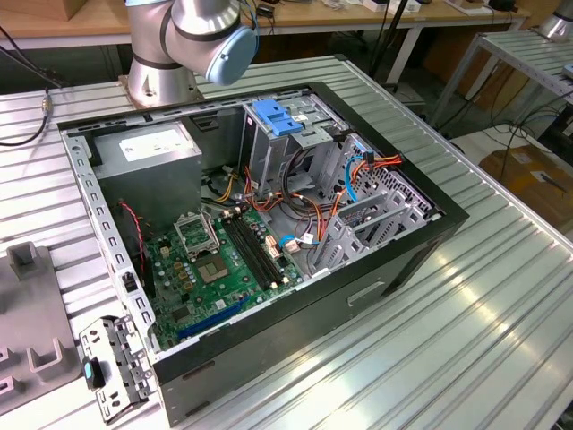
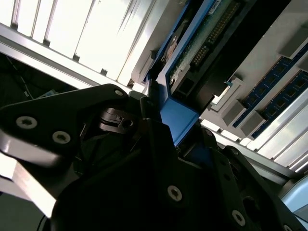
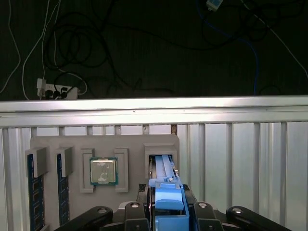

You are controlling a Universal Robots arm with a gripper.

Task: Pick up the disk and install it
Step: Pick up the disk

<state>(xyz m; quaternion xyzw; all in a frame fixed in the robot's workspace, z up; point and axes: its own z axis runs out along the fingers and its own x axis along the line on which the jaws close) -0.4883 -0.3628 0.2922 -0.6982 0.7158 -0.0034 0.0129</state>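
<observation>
Gripper [image 3: 168, 214] straddles disk [image 3: 162, 166], jaws tight against blue rail on both sides; seemingly clamped. Across tray [image 3: 77, 211]: memory sticks [image 3: 32, 197], processor [image 3: 103, 171], then disk upright on edge in slot at tray corner nearest bench [image 3: 240, 154] edge. Step: pick-up, disk not yet lifted. Judgement: removal calls for straight pull along slot, no twist. Disk label and slot depth hidden behind gripper. Destination bay in case [image 1: 421, 237] unclear.

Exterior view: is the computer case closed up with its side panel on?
No, the computer case lies open, its green motherboard in plain sight.
</observation>
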